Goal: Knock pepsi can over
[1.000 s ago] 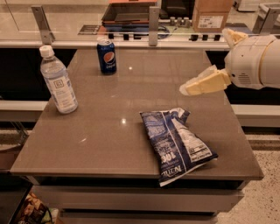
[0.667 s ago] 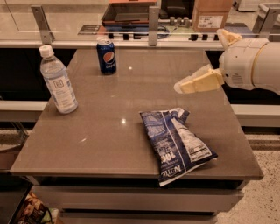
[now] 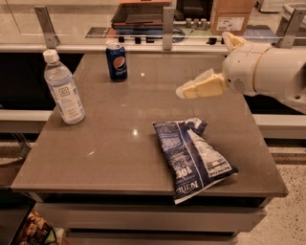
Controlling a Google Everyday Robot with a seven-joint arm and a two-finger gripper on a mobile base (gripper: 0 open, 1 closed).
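Note:
The pepsi can [image 3: 117, 61] stands upright near the far edge of the brown table [image 3: 119, 143], left of centre. It is dark blue with a round red-white-blue logo and a silver top. My gripper [image 3: 184, 91] is at the end of the white arm coming in from the right. It hovers above the table's right-middle part, well to the right of the can and a little nearer to me, not touching it. Its cream fingers point left toward the can's side.
A clear water bottle [image 3: 63, 89] with a white cap stands near the table's left edge. A blue-and-white chip bag [image 3: 193, 157] lies flat at the front right. A counter with metal posts [image 3: 167, 21] and a cardboard box [image 3: 231, 14] runs behind the table.
My gripper and arm have moved left over the table, closer to the pepsi can. The can, bottle and chip bag have not moved.

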